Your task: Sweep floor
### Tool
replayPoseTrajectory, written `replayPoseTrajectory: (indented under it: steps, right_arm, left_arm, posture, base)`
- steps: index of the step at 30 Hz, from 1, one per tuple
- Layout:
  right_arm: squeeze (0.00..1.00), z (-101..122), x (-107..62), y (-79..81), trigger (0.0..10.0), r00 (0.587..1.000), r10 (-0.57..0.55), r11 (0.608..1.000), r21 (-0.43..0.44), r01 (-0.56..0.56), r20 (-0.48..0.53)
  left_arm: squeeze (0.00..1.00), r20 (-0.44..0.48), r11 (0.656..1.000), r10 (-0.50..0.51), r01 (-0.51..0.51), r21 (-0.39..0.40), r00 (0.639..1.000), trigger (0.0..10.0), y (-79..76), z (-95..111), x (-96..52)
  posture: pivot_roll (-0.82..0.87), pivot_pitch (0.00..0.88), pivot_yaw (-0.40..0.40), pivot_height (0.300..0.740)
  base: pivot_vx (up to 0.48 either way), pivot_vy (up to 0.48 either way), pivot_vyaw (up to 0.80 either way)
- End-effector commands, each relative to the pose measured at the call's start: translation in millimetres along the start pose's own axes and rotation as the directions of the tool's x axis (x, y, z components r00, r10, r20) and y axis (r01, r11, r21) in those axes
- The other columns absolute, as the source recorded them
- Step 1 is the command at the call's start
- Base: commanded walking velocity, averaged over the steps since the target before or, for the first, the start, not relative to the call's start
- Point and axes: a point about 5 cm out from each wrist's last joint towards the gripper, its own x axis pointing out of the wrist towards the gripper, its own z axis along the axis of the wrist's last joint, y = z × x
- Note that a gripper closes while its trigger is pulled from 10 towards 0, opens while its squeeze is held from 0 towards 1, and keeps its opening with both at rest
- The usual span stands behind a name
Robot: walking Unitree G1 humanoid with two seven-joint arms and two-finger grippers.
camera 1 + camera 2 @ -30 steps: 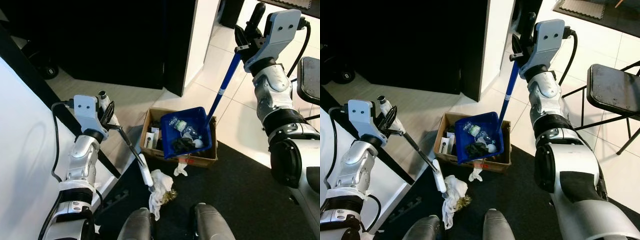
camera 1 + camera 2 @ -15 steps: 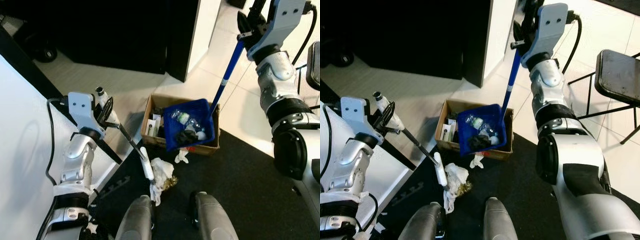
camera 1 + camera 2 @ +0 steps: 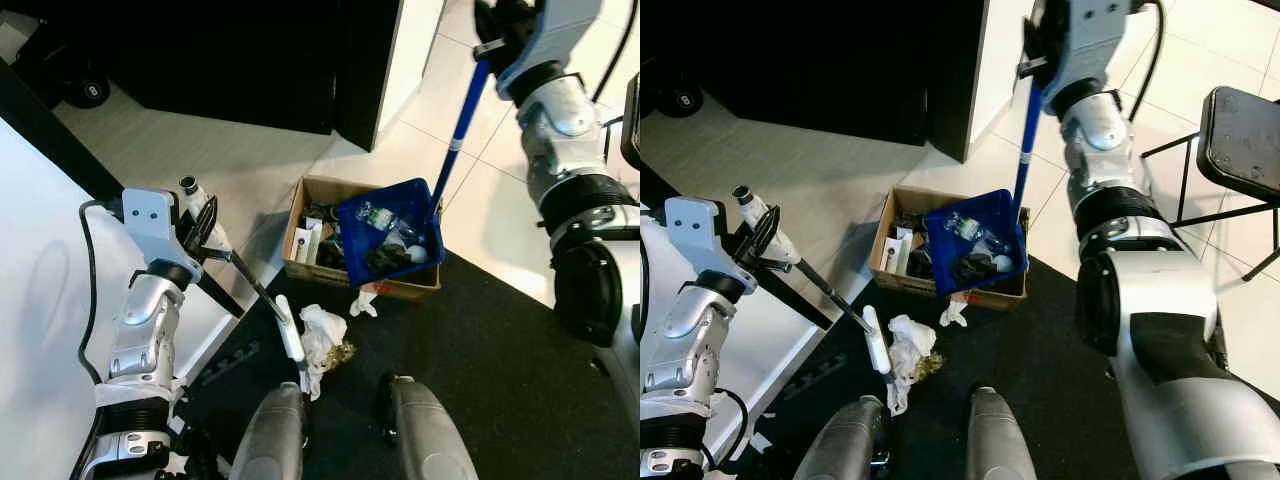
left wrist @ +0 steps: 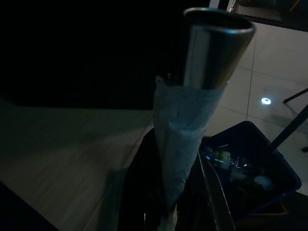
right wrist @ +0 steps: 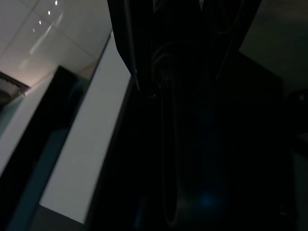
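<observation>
Dustpan first: the blue plastic long-handled dustpan (image 3: 392, 232) hangs tilted over the open brown cardboard box (image 3: 310, 196), loaded with crumpled wrappers and dark scraps. It looks stiff and light, but the load sits far from the grip, so it should swing easily; a hold high on the blue pole (image 3: 460, 120) suits tipping. The right gripper (image 3: 497, 30), at one o'clock in the head views, is closed round that pole's top. The left gripper (image 3: 203, 222), at nine o'clock, is clamped on the thin black-handled brush (image 3: 252, 288), whose white head (image 3: 291, 340) rests against the crumpled white paper and litter (image 3: 325, 340) on the dark mat (image 3: 500, 380). That paper is soft and feather-light, liable to skid.

Left wrist view adds the brush's metal handle end (image 4: 216, 43) close up and the pan's contents; the right wrist view is dark, probably showing the pole.
</observation>
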Motion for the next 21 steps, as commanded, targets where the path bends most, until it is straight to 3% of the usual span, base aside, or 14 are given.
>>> replayPoseTrajectory:
  steps: [1,7,13,18,21]
  right_arm:
    - [0.0,11,4.7,2.4,10.0,0.998,0.038,0.997,-0.073,-0.035,0.046]
    - [0.0,24,10.1,-1.0,10.0,0.995,-0.022,0.989,-0.141,0.036,0.097]
    - [0.0,26,10.8,-6.0,10.0,0.994,-0.058,0.981,-0.181,0.074,0.095]
    - [0.0,32,10.9,-20.4,10.0,0.986,-0.134,0.953,-0.26,0.155,0.096]
    - [0.0,33,11.1,-19.3,10.0,0.987,-0.125,0.949,-0.279,0.148,0.099]
  left_arm:
    - [0.0,0.005,1.0,0.006,-0.006,0.015,1.0,10.0,3.6,4,-3.4]
    - [0.0,0.009,1.0,0.007,-0.007,0.016,1.0,10.0,3.3,5,-2.4]
    - [0.0,0.009,1.0,0.006,-0.006,0.016,1.0,10.0,3.2,5,-1.9]
    - [0.0,0.008,1.0,0.003,-0.003,0.015,1.0,10.0,3.1,6,-1.3]
    - [0.0,0.008,1.0,0.002,-0.002,0.015,1.0,10.0,2.7,5,-1.4]
  posture:
    - [0.11,0.192,-0.032,0.74]
    - [0.11,0.183,-0.031,0.74]
    - [0.11,0.183,-0.029,0.74]
    - [0.11,0.182,-0.026,0.74]
    - [0.1,0.182,-0.027,0.74]
  base:
    - [0.0,0.0,0.0]
    - [0.0,0.0,0.0]
    - [0.0,0.0,0.0]
    - [0.0,0.0,0.0]
    - [0.0,0.0,0.0]
